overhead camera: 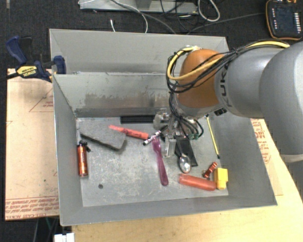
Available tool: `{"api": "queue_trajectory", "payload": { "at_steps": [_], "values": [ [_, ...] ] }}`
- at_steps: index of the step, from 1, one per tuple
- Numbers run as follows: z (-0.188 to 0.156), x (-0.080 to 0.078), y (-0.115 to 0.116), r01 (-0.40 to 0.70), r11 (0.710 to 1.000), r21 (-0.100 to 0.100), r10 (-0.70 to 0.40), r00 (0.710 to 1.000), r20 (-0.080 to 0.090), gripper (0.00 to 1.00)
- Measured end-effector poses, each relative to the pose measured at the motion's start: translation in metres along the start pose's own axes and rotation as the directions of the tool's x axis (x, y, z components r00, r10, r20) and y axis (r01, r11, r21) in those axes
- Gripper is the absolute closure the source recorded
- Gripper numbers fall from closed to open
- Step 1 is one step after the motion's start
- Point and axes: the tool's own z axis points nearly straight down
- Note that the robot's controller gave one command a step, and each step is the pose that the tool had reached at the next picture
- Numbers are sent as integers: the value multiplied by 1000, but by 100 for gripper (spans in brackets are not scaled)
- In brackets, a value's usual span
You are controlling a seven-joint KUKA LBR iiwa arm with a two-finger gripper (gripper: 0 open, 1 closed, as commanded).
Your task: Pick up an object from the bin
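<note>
My gripper (168,134) hangs low in the middle of the bin, under the orange wrist cover. Directly below it lies a purple toothbrush-like stick (161,164), its upper end at the gripper's tip. A black flat piece (186,150) and a shiny metal spoon bowl (184,162) lie just right of the gripper. A red pen (129,132) points toward it from the left.
A red marker (197,182), a yellow block (221,178) and a small reddish part (209,172) lie at the front right. A dark grey wedge (104,141) and an orange cylinder (82,159) sit at the left. A black bar (137,119) lies by the back wall, and a thin yellow stick (212,136) at the right.
</note>
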Motion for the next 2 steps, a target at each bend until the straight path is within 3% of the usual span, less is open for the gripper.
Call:
{"api": "queue_trajectory", "payload": {
  "at_steps": [1,2],
  "values": [
    [-2,-9,16,343,939,-8,-343,939,-8,100],
    [-2,-9,16,343,939,-8,-343,939,-8,100]
  ]
}}
